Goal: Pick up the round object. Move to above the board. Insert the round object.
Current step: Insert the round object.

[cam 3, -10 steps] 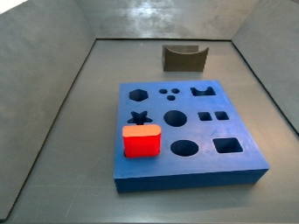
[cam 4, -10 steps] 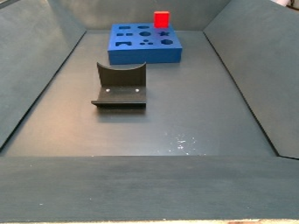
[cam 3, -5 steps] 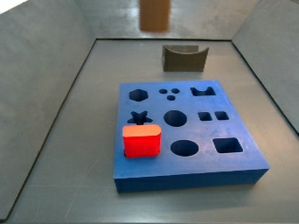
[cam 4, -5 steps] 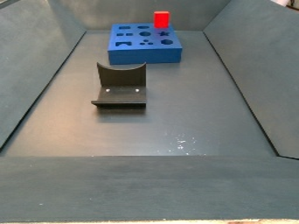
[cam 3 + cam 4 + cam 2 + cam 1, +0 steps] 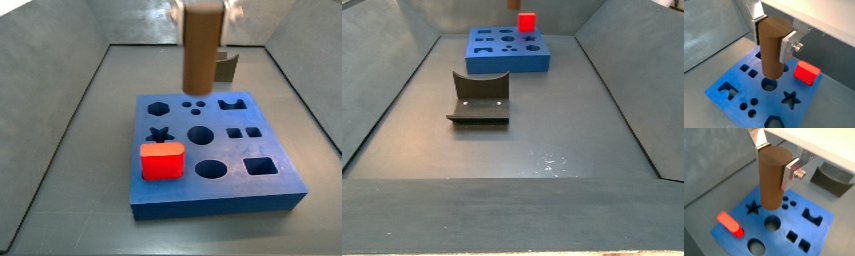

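Note:
My gripper [image 5: 776, 158] is shut on the round object [image 5: 771, 183], a brown cylinder peg held upright between the silver fingers [image 5: 791, 172]. It shows the same way in a wrist view [image 5: 772, 55] with the gripper [image 5: 773, 35] around its top. The peg hangs in the air above the blue board [image 5: 784, 230], its lower end over the middle round hole [image 5: 769, 85]. In a side view the peg [image 5: 201, 50] hangs from the gripper [image 5: 203, 5] above the board's [image 5: 214, 195] far part. The board [image 5: 492, 62] lies at the far end in a side view.
A red block [image 5: 162, 160] stands in the board; it also shows in both wrist views [image 5: 729, 224] [image 5: 806, 72] and a side view [image 5: 525, 20]. The dark fixture [image 5: 478, 97] stands on the floor beyond the board [image 5: 225, 68]. Grey walls [image 5: 60, 110] surround the floor.
The gripper with the peg has come down from the top edge of the side view and moved right, and now hangs over the board. Board, red block and fixture have not moved.

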Controlling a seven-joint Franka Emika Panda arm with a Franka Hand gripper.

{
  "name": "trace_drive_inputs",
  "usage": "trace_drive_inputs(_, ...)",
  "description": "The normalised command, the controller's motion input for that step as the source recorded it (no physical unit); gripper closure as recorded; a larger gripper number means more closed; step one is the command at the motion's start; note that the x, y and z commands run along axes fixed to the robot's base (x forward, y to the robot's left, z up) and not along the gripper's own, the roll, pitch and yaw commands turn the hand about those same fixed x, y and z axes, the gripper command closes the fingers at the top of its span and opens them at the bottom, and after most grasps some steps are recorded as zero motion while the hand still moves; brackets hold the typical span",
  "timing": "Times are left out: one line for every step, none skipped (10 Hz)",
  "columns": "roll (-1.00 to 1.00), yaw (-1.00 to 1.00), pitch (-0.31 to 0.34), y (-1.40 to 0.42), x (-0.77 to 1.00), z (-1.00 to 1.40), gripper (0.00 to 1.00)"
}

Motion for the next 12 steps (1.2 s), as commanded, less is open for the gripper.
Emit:
trace_drive_inputs(0.08,-0.02,-0.111,-0.11,0.4,-1.0,1.0)
trace_drive_inputs(0.11,-0.03,-0.054,-0.09,0.34,-0.92,1.0)
trace_drive_inputs(0.05,-0.03,-0.017,-0.09,0.31,-0.81,1.0)
trace_drive_inputs(0.13,-0.01,-0.029,-0.08,0.13,-0.53,1.0)
trace_drive_inputs(0.21,0.0,0.0,-0.06,0.0,-0.25,1.0)
trace_drive_inputs(0.28,0.0,0.0,0.0,0.0,-0.24,1.0)
trace_drive_inputs(0.35,0.0,0.0,0.0,-0.04,-0.24,1.0)
trace_drive_inputs(0.44,0.0,-0.049,-0.03,-0.09,-0.23,1.0)
trace_drive_inputs(0.43,0.0,-0.04,-0.05,-0.06,-0.26,1.0)
trace_drive_inputs(0.39,0.0,-0.054,-0.07,-0.02,-0.32,1.0)
trace_drive_inputs(0.36,0.0,-0.054,-0.1,-0.01,-0.34,1.0)
trace_drive_inputs(0.37,0.0,-0.06,-0.1,0.0,-0.38,1.0)
